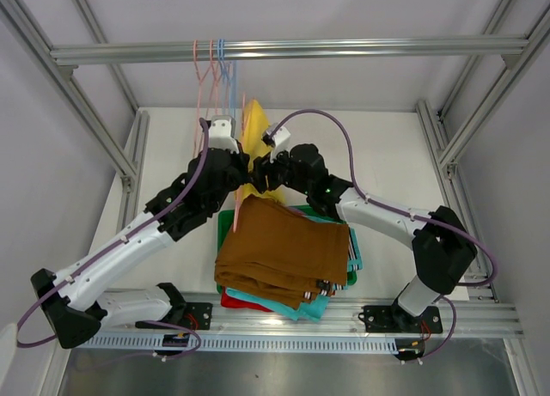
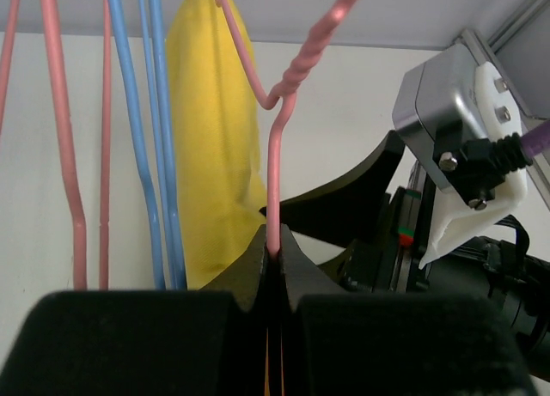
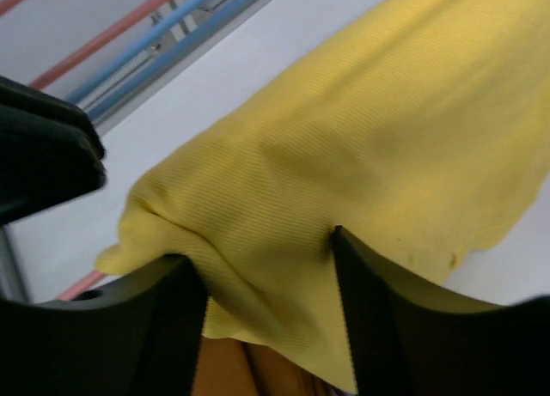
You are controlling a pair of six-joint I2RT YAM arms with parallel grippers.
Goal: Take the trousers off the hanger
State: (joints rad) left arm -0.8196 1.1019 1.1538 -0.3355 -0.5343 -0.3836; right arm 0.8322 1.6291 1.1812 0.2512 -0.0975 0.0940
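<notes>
We clamp the pink hanger (image 2: pixel 275 164) in our left pincer (image 2: pixel 273 252); yellow trousers (image 3: pixel 344 138) bunch between the parted jaws of our right pincer (image 3: pixel 268 276), grip unclear.

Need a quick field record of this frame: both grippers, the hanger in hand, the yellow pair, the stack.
left gripper: shut on the pink wire hanger, on its stem below the twist
right gripper: jaws apart, astride the lower fold of the yellow cloth trousers
yellow trousers: hanging, not yet off
stack: brown folded trousers on top; teal pair and red pair beneath, over the green plastic tray
rail: bare pink and blue wire hangers on the aluminium bar
</notes>
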